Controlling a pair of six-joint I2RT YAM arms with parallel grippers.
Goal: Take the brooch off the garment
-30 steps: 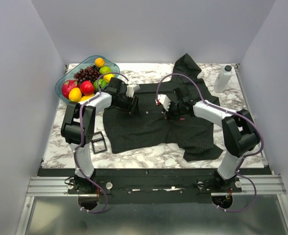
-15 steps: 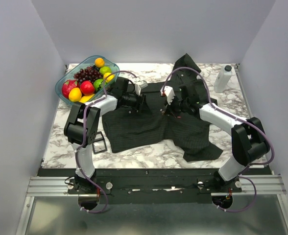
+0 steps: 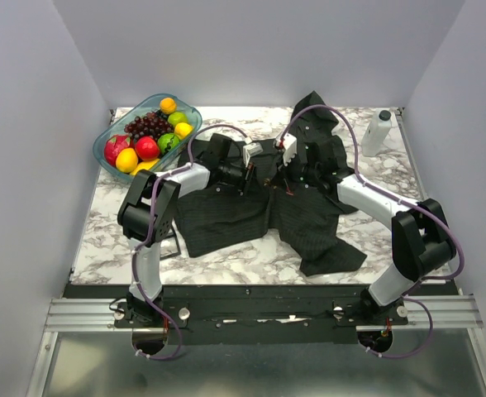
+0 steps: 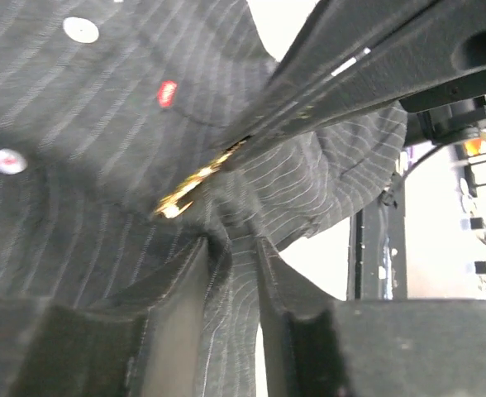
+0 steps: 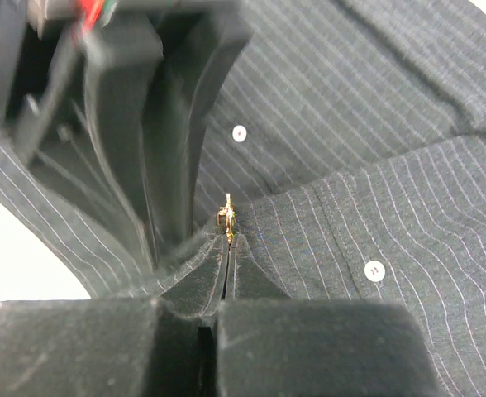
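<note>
While our right gripper (image 5: 229, 248) pinches the gold brooch (image 5: 227, 217), our left gripper (image 4: 232, 248) is closing on the pinstriped shirt (image 5: 350, 124) just left of it.

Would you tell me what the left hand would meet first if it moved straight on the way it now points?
The left hand would most likely push first into the garment fold bunched between its fingers; the brooch lies just beyond, though depth is unclear.
</note>
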